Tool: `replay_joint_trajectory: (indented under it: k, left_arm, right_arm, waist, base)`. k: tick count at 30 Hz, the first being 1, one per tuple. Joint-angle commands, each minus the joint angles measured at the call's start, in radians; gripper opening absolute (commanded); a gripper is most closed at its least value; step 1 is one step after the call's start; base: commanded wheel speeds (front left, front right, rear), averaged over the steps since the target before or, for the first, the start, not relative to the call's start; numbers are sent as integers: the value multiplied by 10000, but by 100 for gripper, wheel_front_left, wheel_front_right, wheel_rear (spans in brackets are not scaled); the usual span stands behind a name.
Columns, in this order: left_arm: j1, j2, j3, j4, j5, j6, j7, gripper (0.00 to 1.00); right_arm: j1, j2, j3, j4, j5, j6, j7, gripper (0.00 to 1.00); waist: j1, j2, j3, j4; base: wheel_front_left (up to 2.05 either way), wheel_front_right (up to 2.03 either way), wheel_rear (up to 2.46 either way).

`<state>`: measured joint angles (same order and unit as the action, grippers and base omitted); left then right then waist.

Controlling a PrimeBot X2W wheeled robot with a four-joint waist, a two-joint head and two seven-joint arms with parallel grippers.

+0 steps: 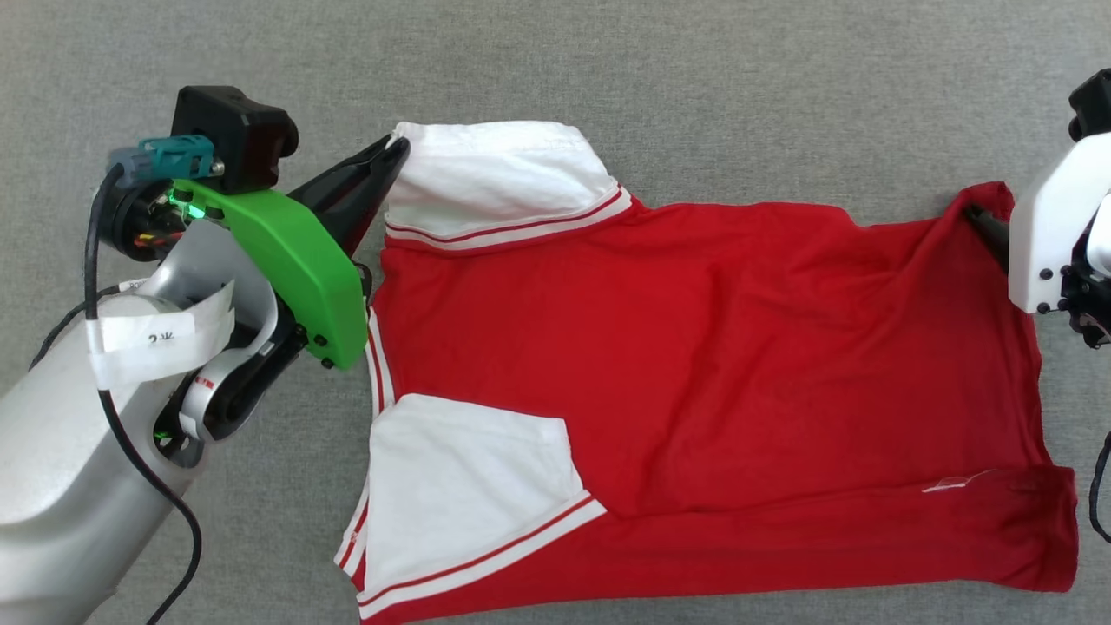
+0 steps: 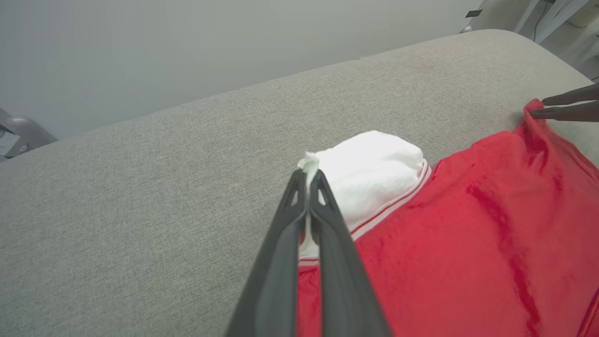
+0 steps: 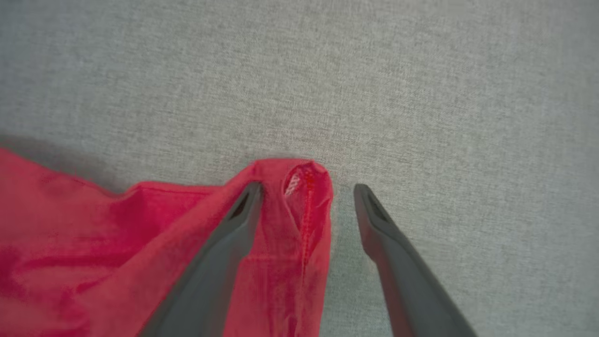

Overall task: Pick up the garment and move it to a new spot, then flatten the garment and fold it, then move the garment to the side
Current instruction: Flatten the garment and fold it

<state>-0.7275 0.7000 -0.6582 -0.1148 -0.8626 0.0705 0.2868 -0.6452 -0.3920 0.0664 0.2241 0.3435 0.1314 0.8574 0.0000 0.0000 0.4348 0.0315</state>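
The garment [image 1: 694,365], a red T-shirt with white sleeves and striped trim, lies spread on a grey fabric surface, its sleeves toward the left. My left gripper [image 1: 397,146] is shut on the far white sleeve's corner [image 2: 309,164], pinching a small tuft of cloth between its fingertips. My right gripper [image 3: 306,189] stands open at the garment's far right hem corner [image 3: 304,180]; the raised red corner sits between its two fingers, touching the left one. In the head view the right fingers [image 1: 985,221] are mostly hidden behind the white wrist housing.
The grey cushioned surface [image 1: 608,61] extends all around the garment. Its rounded far edge [image 2: 281,84] meets a pale wall. Grey equipment [image 2: 18,133] stands beyond the left end, and furniture legs [image 2: 538,14] beyond the right end.
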Motion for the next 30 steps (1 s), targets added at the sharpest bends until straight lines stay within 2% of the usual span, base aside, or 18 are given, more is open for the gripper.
replay_joint_trajectory:
  k: [1, 8, 9, 11, 19, 30]
  left_arm:
    - [-1, -23, -17, -90, 75, 65, -31, 0]
    - [-77, -48, -67, -216, 104, 11, -53, 0]
    - [-77, -49, -68, -189, 96, 3, -58, 0]
    - [-71, -25, -76, -99, 113, 3, -66, 0]
    - [110, -12, -50, 343, 19, 6, -234, 0]
    - [588, -126, 69, 1302, -251, 16, -756, 0]
  right_arm:
    - [-194, 2, -15, 220, -86, -7, -84, 100]
    - [-322, 29, 247, 1074, -168, -7, -427, 100]
    - [-306, 25, 315, 1151, -138, -7, -445, 64]
    - [-263, 7, 435, 1283, -77, -7, -521, 0]
    - [-280, -131, 534, 1530, 159, -7, -1079, 0]
    - [179, -306, 111, 1441, 858, -7, -2777, 0]
  waist:
    - [0, 0, 223, 189]
    - [0, 0, 451, 338]
    - [0, 0, 456, 348]
    - [0, 0, 436, 353]
    - [0, 0, 82, 203]
    - [0, 0, -1010, -11]
  base:
    - [0, 0, 0]
    - [0, 0, 0]
    - [0, 0, 0]
    - [0, 0, 0]
    - [0, 0, 0]
    - [0, 0, 0]
